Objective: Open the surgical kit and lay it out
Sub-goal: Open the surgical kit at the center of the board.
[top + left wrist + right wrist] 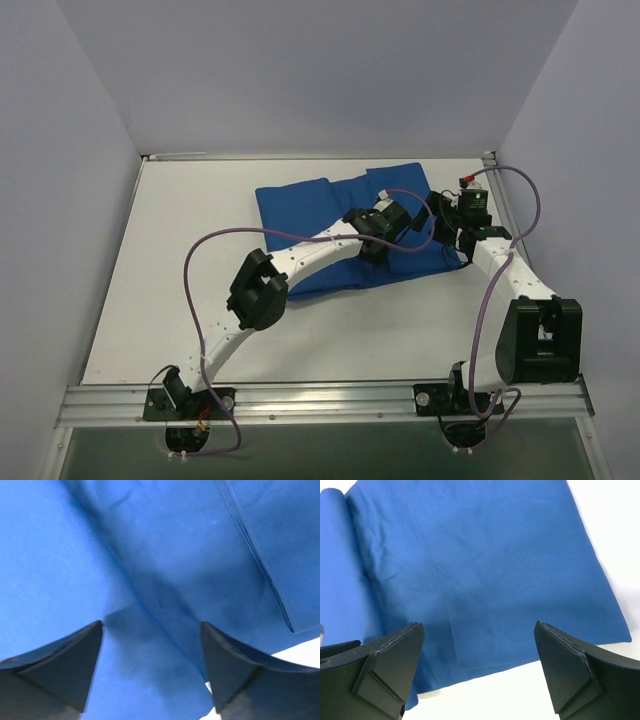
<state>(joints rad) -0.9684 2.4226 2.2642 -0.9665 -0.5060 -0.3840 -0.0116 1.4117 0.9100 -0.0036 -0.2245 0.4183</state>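
Observation:
The surgical kit is a blue cloth wrap (320, 205) lying folded at the back middle of the white table. My left gripper (375, 238) hovers over its middle; in the left wrist view the gripper (151, 627) is open with blue cloth (165, 555) and a stitched hem filling the frame. My right gripper (447, 222) is at the wrap's right edge; in the right wrist view the gripper (479, 630) is open wide over the cloth (485, 565) and its near edge. Neither gripper holds anything. The kit's contents are hidden.
The white table (160, 290) has a raised rim at the back and grey walls around it. Purple cables loop over both arms. A metal rail (320, 400) runs along the near edge.

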